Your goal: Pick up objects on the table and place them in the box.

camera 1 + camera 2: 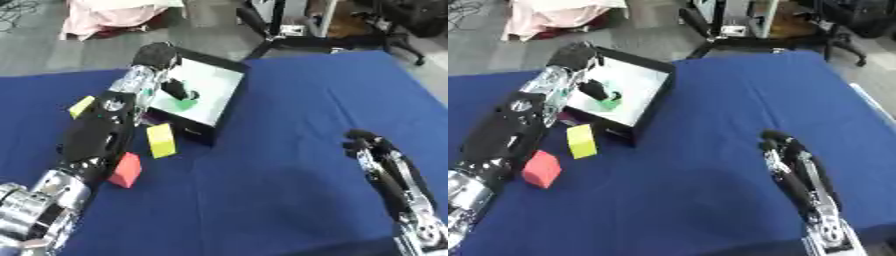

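A black-walled box (230,105) with a white floor stands at the table's back left. My left arm runs up from the lower left, and my left hand (157,56) hangs over the box with its fingers (178,89) curled down onto a green block (185,104) that sits low over the white floor. In front of the box lie a yellow block (161,140) and a red block (126,170). Another yellow block (81,106) lies left of my arm. A purple piece (150,119) peeks out beside the box's wall. My right hand (791,160) rests open at the lower right, fingers up.
A blue cloth (297,120) covers the table. The table's far edge runs just behind the box. Beyond it are grey floor, a pink cloth (114,17) and a metal stand (280,27).
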You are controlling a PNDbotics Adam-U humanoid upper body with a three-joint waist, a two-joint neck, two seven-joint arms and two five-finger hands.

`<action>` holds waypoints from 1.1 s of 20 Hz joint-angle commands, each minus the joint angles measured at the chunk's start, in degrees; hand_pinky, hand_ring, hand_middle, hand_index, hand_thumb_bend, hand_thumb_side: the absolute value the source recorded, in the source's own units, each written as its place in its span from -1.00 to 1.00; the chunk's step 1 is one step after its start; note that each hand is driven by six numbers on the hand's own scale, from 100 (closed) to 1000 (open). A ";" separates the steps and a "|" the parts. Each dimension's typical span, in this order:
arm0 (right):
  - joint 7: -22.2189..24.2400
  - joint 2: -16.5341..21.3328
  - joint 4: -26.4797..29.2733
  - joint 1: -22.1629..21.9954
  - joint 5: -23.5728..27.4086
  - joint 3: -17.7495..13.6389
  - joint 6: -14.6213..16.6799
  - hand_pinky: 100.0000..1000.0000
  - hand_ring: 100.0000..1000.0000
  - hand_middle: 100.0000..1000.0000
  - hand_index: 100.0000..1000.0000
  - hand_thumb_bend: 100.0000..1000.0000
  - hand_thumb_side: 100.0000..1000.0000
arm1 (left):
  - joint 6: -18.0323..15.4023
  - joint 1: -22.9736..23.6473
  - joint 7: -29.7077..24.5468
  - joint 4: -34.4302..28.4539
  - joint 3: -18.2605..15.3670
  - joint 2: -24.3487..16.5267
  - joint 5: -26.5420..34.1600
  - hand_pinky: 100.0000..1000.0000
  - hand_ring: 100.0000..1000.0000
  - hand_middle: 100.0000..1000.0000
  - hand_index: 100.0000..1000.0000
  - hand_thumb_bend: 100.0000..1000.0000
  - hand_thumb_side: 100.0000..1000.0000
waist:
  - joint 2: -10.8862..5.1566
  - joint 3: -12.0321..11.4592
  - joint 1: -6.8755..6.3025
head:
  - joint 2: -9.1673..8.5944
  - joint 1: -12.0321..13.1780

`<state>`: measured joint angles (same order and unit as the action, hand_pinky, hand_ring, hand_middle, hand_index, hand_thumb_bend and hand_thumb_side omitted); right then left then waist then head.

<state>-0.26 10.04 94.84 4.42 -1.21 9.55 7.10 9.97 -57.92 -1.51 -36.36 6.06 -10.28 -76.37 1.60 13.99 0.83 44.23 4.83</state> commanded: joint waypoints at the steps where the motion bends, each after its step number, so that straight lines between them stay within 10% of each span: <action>1: 0.10 0.20 0.63 0.60 0.34 -0.19 0.12 0.55 0.50 0.46 0.56 -1.00 0.11 | 1.08 -1.09 1.85 -0.42 -0.29 -0.63 1.75 0.50 0.39 0.56 0.82 1.00 0.25 | 0.29 -0.10 0.86 | -0.11 -0.33; 6: -0.31 0.27 0.65 0.51 0.14 -0.73 0.14 0.54 0.50 0.46 0.56 -1.00 0.10 | -3.01 -1.91 0.53 -7.34 2.92 -5.18 7.82 0.51 0.36 0.54 0.76 0.94 0.27 | 0.19 -0.98 0.73 | -0.11 -0.70; 13: -0.92 1.27 0.48 -0.18 -0.35 -1.28 0.16 0.54 0.50 0.46 0.56 -1.00 0.11 | -13.84 1.14 -18.27 -32.96 10.07 -23.36 24.50 0.54 0.28 0.41 0.70 0.52 0.03 | -0.33 -2.97 -0.40 | -0.11 -2.40; 22: -1.30 2.19 0.37 -0.41 -0.80 -1.61 0.22 0.54 0.50 0.46 0.56 -1.00 0.10 | -15.58 13.64 -39.27 -56.85 15.37 -41.74 42.60 0.53 0.22 0.35 0.68 0.30 -0.34 | -0.68 -3.46 -1.52 | -0.11 -3.69</action>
<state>-1.30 11.03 94.80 3.50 -1.71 8.42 7.29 -5.52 -43.70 -38.38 -90.30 21.10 -48.62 -36.41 1.56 10.54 0.06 44.23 1.36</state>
